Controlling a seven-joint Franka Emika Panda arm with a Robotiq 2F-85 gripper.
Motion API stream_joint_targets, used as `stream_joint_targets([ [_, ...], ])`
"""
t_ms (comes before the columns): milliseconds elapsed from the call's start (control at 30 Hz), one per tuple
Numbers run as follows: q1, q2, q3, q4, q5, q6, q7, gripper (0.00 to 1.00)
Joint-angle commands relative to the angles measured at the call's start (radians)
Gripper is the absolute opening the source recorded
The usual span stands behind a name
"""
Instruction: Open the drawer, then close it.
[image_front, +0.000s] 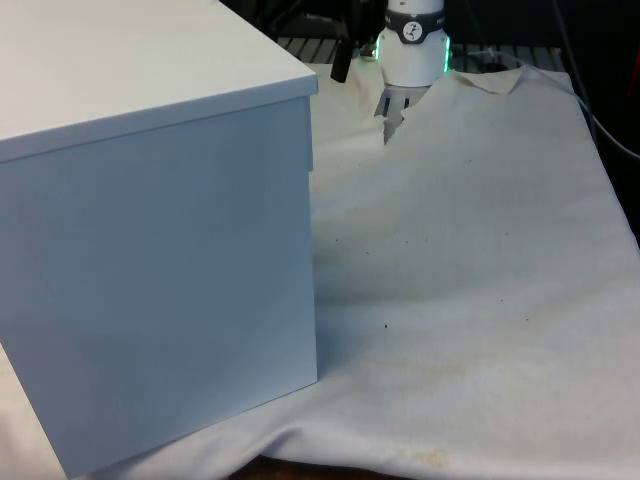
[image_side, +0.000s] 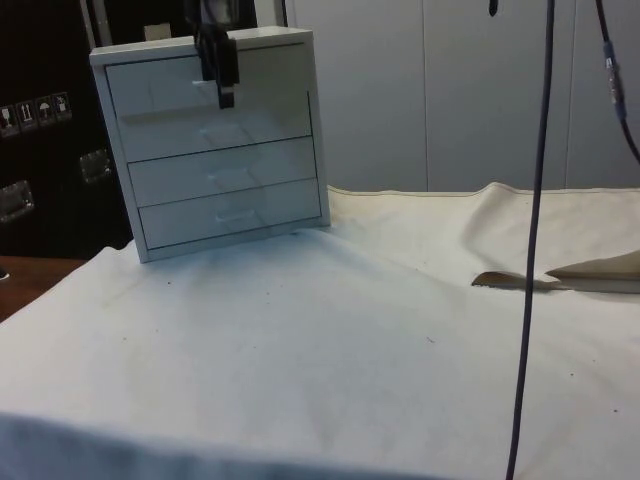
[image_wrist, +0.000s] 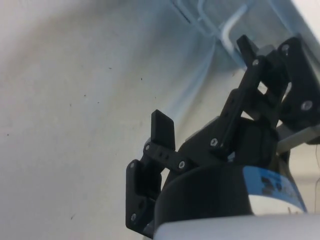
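In the front view the chest of drawers filled the left half, with bare cloth running to the right edge. In the side view it stood at upper left, the gripper before its top drawer. In the wrist view the fingers were spread apart, holding nothing, beside a handle.

The chest of drawers is plain white, its four drawer fronts and handles the same white. Before it, the gripper is black. Under the chest, the tablecloth is off-white, speckled with small dark specks and faint yellowish stains.
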Motion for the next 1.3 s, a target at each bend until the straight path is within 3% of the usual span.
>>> stream_joint_targets([
  [0, 0.003, 0.003, -0.004, -0.005, -0.011, 0.020, -0.002, 1.00],
  [267, 0.002, 0.013, -0.008, -0.014, -0.028, 0.051, -0.007, 0.99],
  [667, 0.004, 0.018, -0.011, -0.023, -0.041, 0.083, -0.004, 0.36],
  [733, 0.000, 0.015, -0.014, -0.013, -0.042, 0.077, -0.006, 0.22],
  [767, 0.005, 0.018, -0.012, -0.024, -0.044, 0.088, -0.003, 0.22],
  [833, 0.005, 0.018, -0.012, -0.024, -0.044, 0.089, -0.003, 0.13],
  [933, 0.015, 0.006, -0.018, -0.027, -0.055, 0.080, 0.014, 0.00],
  [1000, 0.026, -0.012, -0.023, -0.036, -0.070, 0.072, 0.033, 0.00],
  [1033, 0.006, 0.008, -0.016, -0.017, -0.050, 0.076, 0.017, 0.00],
  [1067, 0.026, -0.012, -0.023, -0.036, -0.070, 0.072, 0.033, 0.00],
  [1267, 0.049, -0.062, -0.014, -0.070, -0.115, 0.055, 0.092, 0.00],
])
